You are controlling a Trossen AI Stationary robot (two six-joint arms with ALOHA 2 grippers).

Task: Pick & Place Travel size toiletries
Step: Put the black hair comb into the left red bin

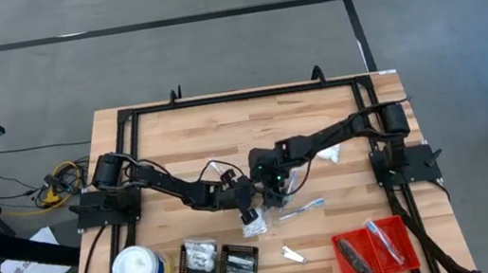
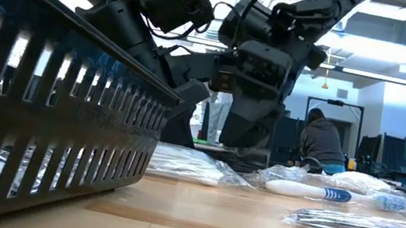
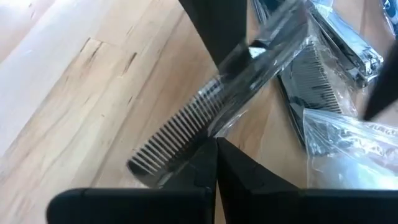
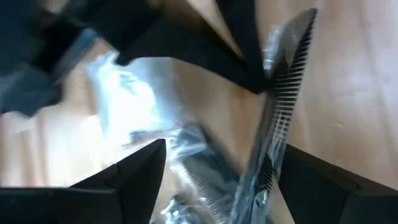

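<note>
Toiletries in clear wrappers lie heaped at the middle of the bench, where both arms meet. A wrapped black comb is held up off the bench by the left end effector, whose two fingers are pressed together on it. The right end effector hangs over the same heap with its fingers spread wide, a comb and crinkled clear bags between and beyond them; they grip nothing. A white and blue toothbrush lies just beside the pile.

From overhead, the arms cover most of the heap, and the single items under them are hard to tell apart. The low view is half blocked by a black slotted tray.

More packets sit in the black trays and the red tray at the bench's near edge, beside a white-topped canister. Beyond the butcher-block bench, a person sits in a workshop room.
</note>
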